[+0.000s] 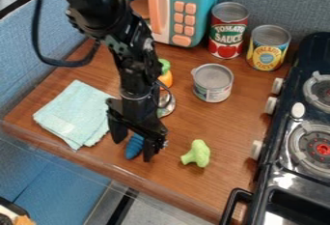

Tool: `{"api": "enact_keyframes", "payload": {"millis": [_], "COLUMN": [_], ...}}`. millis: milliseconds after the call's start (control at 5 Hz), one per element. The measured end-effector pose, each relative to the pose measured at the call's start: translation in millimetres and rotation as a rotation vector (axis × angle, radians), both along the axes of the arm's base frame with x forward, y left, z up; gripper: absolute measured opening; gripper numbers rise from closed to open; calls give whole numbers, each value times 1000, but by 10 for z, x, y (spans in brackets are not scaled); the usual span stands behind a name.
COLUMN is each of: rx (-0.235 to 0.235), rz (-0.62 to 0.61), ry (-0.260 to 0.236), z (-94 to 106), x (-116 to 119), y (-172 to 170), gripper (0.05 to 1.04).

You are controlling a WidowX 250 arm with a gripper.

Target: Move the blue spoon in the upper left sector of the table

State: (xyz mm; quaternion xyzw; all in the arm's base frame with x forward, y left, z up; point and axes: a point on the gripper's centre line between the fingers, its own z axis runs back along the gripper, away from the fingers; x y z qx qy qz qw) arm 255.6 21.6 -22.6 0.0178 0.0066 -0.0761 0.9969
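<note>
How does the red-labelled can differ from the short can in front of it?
The red-labelled can is taller, while the short can is squat. The first wears a bright red label with a tomato picture; the short can's label is mostly pale. The red-labelled can stands by the toy microwave, the short can farther from the back wall. Both stand upright with round grey tops.

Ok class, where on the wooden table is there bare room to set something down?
Bare wood: between the low can and the broccoli, and from the broccoli to the near edge. Crowded: around the gripper, blue spoon and cloth.
</note>
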Motion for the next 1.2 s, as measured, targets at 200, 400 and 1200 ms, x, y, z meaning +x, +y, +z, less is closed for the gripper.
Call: {"api": "enact_keyframes", "payload": {"millis": [200, 400, 1200], "rx": [-1, -11, -54], "rz": [25, 32, 129], "ry": [-22, -24, -180], "z": [-56, -59, 820], "x": [110, 96, 689], "y": [28, 14, 717], "gripper": [952, 665, 438]}}
